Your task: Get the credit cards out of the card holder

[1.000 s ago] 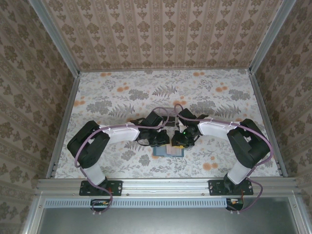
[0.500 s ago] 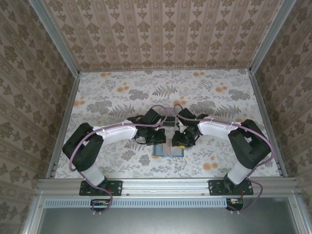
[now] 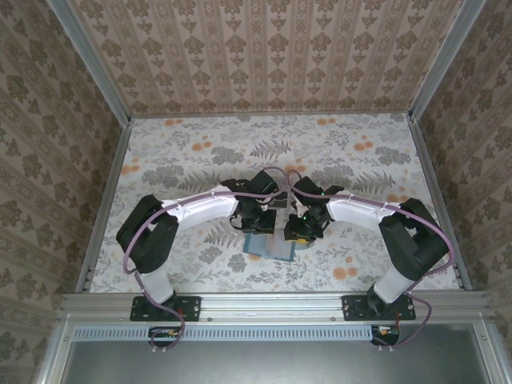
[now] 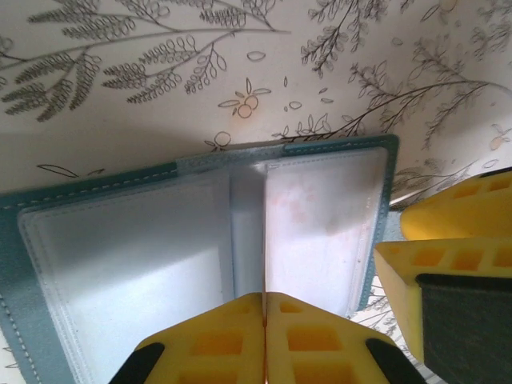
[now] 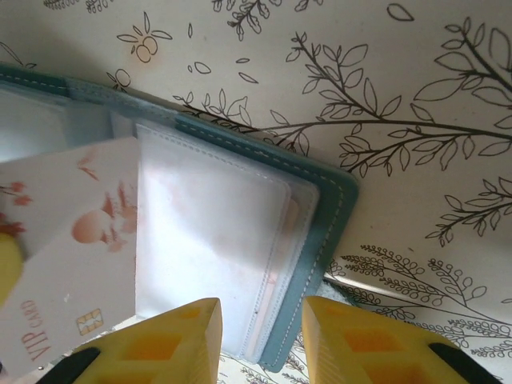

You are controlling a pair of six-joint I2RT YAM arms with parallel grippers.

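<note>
The teal card holder (image 3: 270,248) lies open on the flowered table, its clear inner sleeves (image 4: 120,256) facing up. My left gripper (image 4: 264,300) is shut on a pale pinkish credit card (image 4: 263,240), seen edge-on above the spine. In the right wrist view that card (image 5: 68,256) shows its face with "VIP card" print, tilted up over the wallet's left side. My right gripper (image 5: 260,320) is open, with its yellow fingers (image 5: 172,340) astride the near edge of the wallet's right half (image 5: 216,240), holding nothing. A pinkish card shows faintly inside that right sleeve.
A small dark flat card (image 3: 278,200) lies on the table just beyond the wallet, between the two wrists. A teal tab sticks out beside the wallet's right edge. Patterned walls and metal rails (image 3: 104,200) bound the table.
The left arm has swung its elbow and its gripper has turned slightly over the wallet. The right arm has stayed put.
</note>
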